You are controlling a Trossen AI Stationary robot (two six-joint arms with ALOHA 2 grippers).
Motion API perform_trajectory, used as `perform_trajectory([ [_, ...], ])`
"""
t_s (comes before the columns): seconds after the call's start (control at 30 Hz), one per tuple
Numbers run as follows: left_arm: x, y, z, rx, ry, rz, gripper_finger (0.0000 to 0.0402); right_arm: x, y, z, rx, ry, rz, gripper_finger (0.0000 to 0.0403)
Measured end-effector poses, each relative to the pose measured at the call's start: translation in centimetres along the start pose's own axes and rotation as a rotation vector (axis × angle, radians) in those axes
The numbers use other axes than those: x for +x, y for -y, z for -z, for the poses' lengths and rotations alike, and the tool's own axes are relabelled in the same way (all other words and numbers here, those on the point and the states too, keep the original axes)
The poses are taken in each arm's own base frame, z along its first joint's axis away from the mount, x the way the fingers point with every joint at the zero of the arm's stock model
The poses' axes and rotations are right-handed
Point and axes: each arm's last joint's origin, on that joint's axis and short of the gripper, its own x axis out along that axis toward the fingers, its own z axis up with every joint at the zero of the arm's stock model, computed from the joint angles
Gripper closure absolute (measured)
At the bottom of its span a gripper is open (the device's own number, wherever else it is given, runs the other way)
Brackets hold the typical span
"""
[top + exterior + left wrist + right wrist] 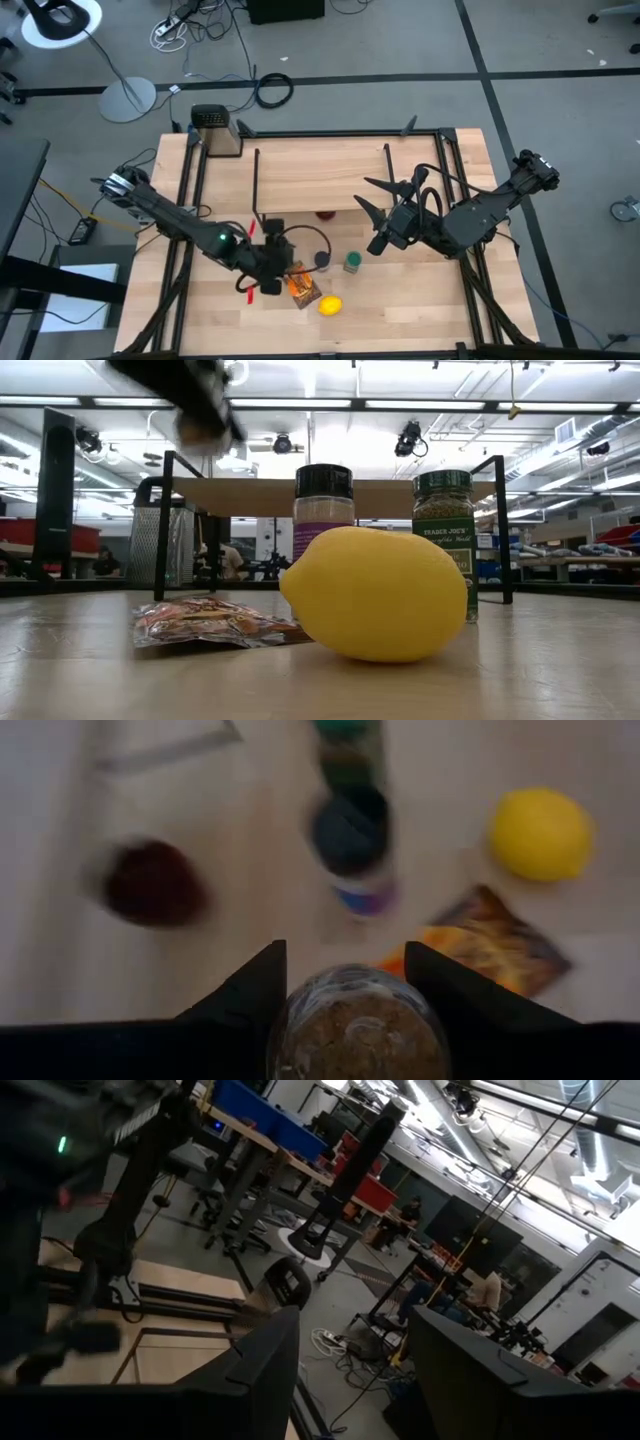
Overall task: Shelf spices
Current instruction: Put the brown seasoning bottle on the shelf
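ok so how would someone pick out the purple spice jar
Start at the lemon near the table's front edge. Two jars stand just behind it: the purple jar is the one with the black lid, beside the green jar, which has a green lid.

left tool (345, 990): clamped, raised | right tool (375, 215): parted, idle aloft

Grey floor (400, 50) crossed by dark tape lines, with loose cables (190, 30) and a white round-based floor lamp (62, 22). Behind, fluorescent ceiling strips (420, 404), blue bins (270, 1120) on workbenches, seated people far off.
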Motion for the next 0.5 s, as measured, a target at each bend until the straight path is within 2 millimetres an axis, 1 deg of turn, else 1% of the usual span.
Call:
perform_trajectory([
  [0.07, -1.6, -0.9, -1.6, 0.077, -0.009, -0.084, 0.0225, 0.0, 0.0, 0.0, 0.0, 0.0, 0.0, 0.0216],
  [0.13, -3.0, -2.2, -2.9, 0.145, -0.034, -0.18, 0.0225, 0.0, 0.0, 0.0, 0.001, 0.0, 0.0, 0.0216],
  [0.2, -4.2, -3.9, -3.8, 0.189, -0.08, -0.28, 0.0225, 0.0, 0.0, 0.0, 0.001, 0.0, 0.0, 0.0216],
  [0.27, -4.9, -5.9, -4.4, 0.186, -0.125, -0.357, 0.0225, 0.0, 0.0, 0.0, 0.007, 0.0, 0.0, 0.0217],
  [0.37, -5.1, -9.2, -4.9, 0.112, -0.19, -0.407, 0.0225, -0.1, 0.0, 0.0, 0.025, 0.001, -0.002, 0.0217],
  [0.5, -4.1, -13.2, -4.8, -0.01, -0.251, -0.38, 0.0225, -0.1, -0.1, 0.0, 0.029, 0.007, -0.011, 0.0217],
])
